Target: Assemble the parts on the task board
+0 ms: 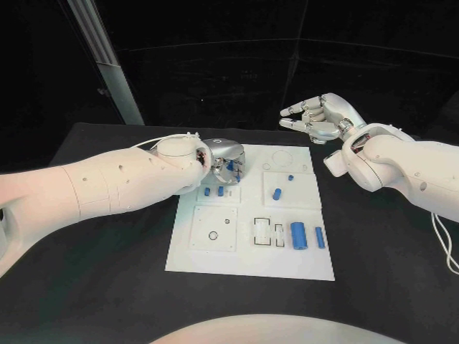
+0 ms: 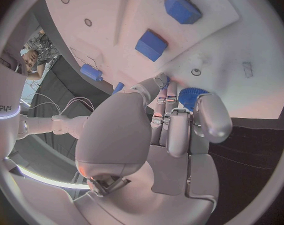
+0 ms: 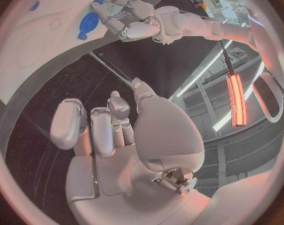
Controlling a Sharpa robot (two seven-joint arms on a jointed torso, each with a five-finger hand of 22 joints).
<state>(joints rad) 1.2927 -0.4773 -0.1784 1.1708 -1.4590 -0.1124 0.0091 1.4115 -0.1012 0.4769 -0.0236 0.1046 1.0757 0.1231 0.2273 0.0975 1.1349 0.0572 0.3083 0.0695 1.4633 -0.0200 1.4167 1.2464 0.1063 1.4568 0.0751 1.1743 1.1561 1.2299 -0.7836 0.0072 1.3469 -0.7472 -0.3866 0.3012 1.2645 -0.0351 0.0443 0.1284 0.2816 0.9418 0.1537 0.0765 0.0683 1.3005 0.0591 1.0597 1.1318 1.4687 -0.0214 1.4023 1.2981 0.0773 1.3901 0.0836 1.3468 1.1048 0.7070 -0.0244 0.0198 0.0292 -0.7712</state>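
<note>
The white task board (image 1: 248, 254) lies in the middle of the table. My left hand (image 1: 221, 160) hovers over its far left corner and pinches a small blue ribbed part (image 2: 189, 96) between thumb and fingers (image 2: 178, 130). Just under it lie two small blue parts (image 1: 214, 191). Two more blue parts lie on the board's far right square, and two long blue cylinders (image 1: 297, 235) lie near the right edge. My right hand (image 1: 320, 118) is raised beyond the board's far right corner, fingers apart, holding nothing. The right wrist view shows my left hand (image 3: 128, 18) over the board (image 3: 35, 45).
A raised square plate with a small hole (image 1: 215, 229) sits on the board's near left, with rectangular slots (image 1: 262, 232) beside it. A metal post (image 1: 107, 64) stands behind the table at the far left. Black table (image 1: 105, 287) surrounds the board.
</note>
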